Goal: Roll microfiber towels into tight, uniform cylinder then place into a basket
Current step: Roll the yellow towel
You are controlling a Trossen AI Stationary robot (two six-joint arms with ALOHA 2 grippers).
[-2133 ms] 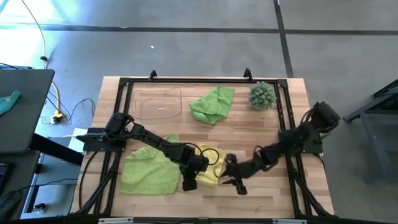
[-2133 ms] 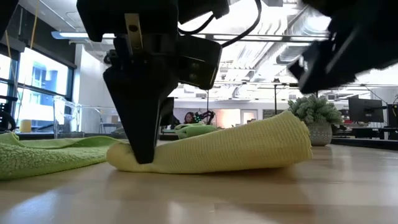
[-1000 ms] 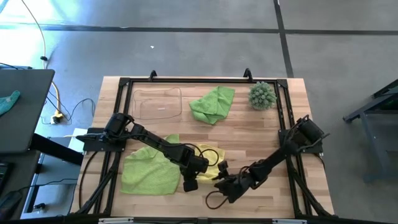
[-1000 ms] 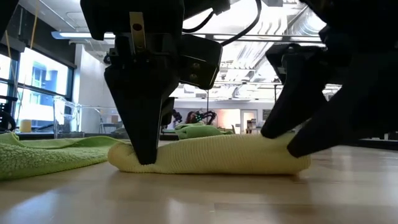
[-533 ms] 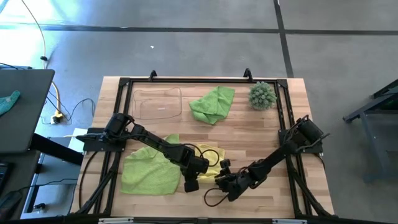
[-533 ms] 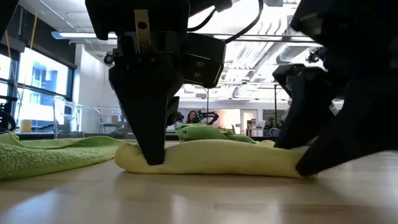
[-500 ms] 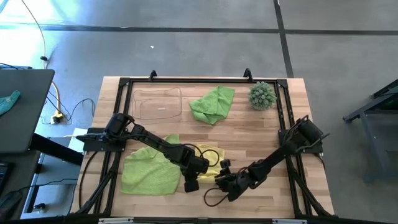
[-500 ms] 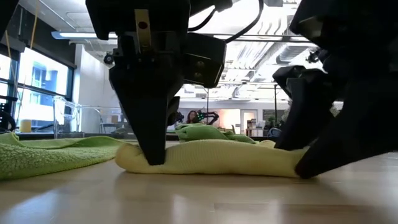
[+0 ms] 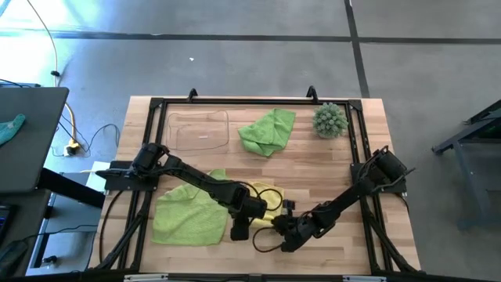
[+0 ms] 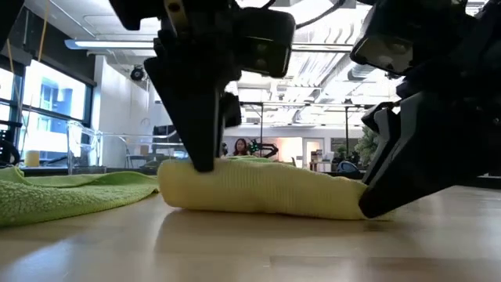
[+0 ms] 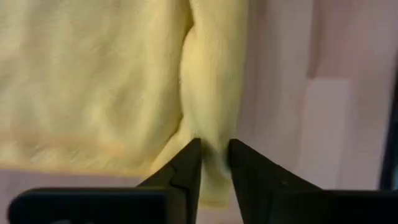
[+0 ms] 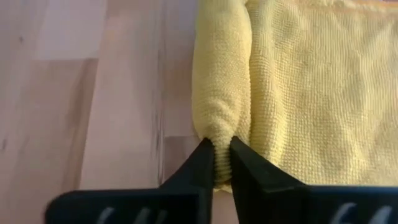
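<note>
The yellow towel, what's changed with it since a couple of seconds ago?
The right claw came down and shut on the end of the yellow towel, whose raised flap has flattened into a roll. The left claw has let go of the other end. Both green towels and the basket stayed put.

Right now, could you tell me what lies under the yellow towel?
Bare wooden table shows around the yellow towel; the right gripper's fingers pinch its rolled edge. Whatever lies beneath it is covered.

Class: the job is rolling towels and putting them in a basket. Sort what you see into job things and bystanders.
Job: yellow towel, pinched by right gripper; flat green towel; crumpled green towel; clear basket.

Bystanders: spiky plant; teal cloth off the table.
</note>
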